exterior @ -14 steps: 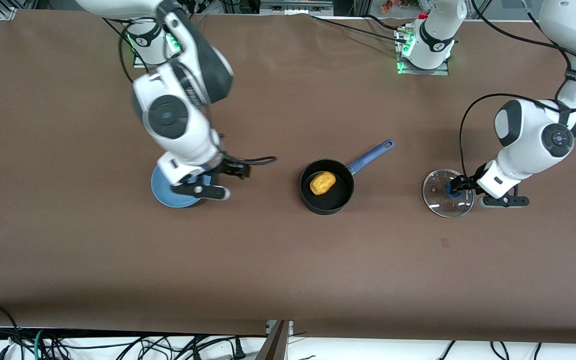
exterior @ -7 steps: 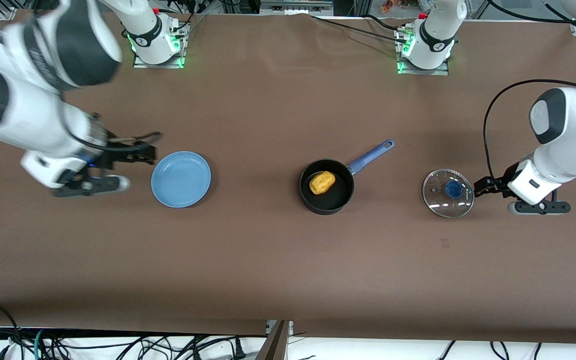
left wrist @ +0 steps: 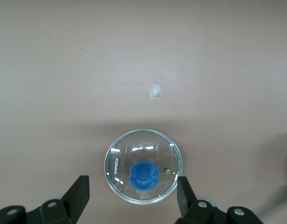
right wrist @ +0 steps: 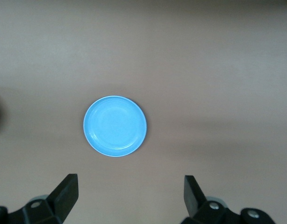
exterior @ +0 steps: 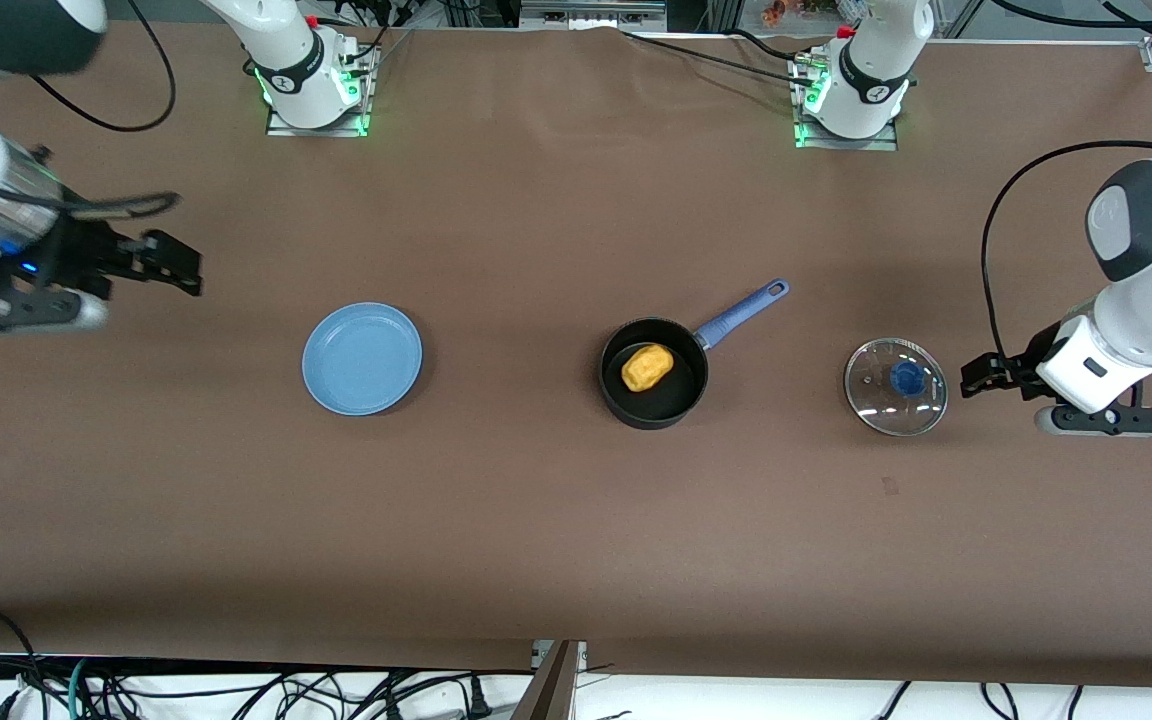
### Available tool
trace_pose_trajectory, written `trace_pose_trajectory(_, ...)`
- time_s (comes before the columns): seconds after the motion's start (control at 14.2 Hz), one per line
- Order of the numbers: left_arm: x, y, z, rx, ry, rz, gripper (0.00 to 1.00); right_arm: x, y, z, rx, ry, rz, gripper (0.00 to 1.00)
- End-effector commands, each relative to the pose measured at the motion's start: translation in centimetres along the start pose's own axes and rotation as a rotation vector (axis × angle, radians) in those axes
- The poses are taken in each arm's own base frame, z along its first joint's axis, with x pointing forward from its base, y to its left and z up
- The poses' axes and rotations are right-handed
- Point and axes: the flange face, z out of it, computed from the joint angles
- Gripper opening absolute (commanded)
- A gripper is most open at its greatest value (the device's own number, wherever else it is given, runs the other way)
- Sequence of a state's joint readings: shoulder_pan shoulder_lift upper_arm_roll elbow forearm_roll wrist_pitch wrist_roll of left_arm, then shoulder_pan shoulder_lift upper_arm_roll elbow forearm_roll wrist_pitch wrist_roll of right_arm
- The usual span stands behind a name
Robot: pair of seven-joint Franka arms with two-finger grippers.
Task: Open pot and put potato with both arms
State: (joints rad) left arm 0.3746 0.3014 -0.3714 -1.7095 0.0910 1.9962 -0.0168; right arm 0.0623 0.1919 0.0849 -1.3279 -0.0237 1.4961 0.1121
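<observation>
The black pot (exterior: 654,373) with its blue handle (exterior: 742,310) stands open mid-table, and the yellow potato (exterior: 646,367) lies inside it. The glass lid with a blue knob (exterior: 896,386) lies flat on the table toward the left arm's end; it also shows in the left wrist view (left wrist: 143,172). My left gripper (exterior: 981,375) is open and empty, beside the lid and apart from it (left wrist: 132,198). My right gripper (exterior: 176,265) is open and empty, up over the table at the right arm's end (right wrist: 129,196).
An empty light-blue plate (exterior: 362,358) lies toward the right arm's end; it also shows in the right wrist view (right wrist: 115,126). A small tape mark (exterior: 889,486) lies nearer the front camera than the lid. Cables hang along the front edge.
My right gripper has swung from over the plate out to the right arm's end of the table. My left gripper has risen from over the lid's knob and drawn back from the lid.
</observation>
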Motion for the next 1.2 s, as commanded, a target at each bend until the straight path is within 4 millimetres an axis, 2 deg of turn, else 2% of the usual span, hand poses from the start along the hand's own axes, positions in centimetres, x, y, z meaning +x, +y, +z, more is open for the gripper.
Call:
trace_pose_trajectory(0.0, 1.0, 1.9, -3.8, -0.023, -0.017, -0.007, 0.84, -1.8, 1.5, -0.7, -0.018, 0.016, -0.035, 1.00)
trace_pose_trajectory(0.21, 1.0, 4.2, -5.9, -0.018, -0.046, -0.033, 0.86, -2.3, 1.8, -0.6, -0.020, 0.001, -0.072, 1.00)
trace_pose_trajectory(0.42, 0.7, 5.0, -8.9, -0.015, -0.098, -0.021, 0.86, -1.6, 4.1, 0.2, -0.016, -0.016, -0.120, 1.00)
trace_pose_trajectory(0.49, 0.7, 5.1, -9.8, -0.010, -0.110, -0.017, 0.87, -1.5, 4.8, 0.2, -0.013, -0.016, -0.109, 1.00)
trace_pose_trajectory(0.91, -0.1, 5.2, -14.4, 0.042, -0.107, -0.006, 0.90, -1.4, 4.5, 0.3, -0.023, -0.015, -0.104, 1.00)
trace_pose_trajectory(1.05, -0.3, 5.1, -14.9, 0.043, -0.110, -0.007, 0.91, -1.2, 4.8, 0.7, -0.023, -0.022, -0.101, 1.00)
trace_pose_trajectory(1.12, -0.4, 5.1, -15.1, 0.044, -0.109, -0.008, 0.95, -1.2, 4.8, 0.8, -0.025, -0.022, -0.102, 1.00)
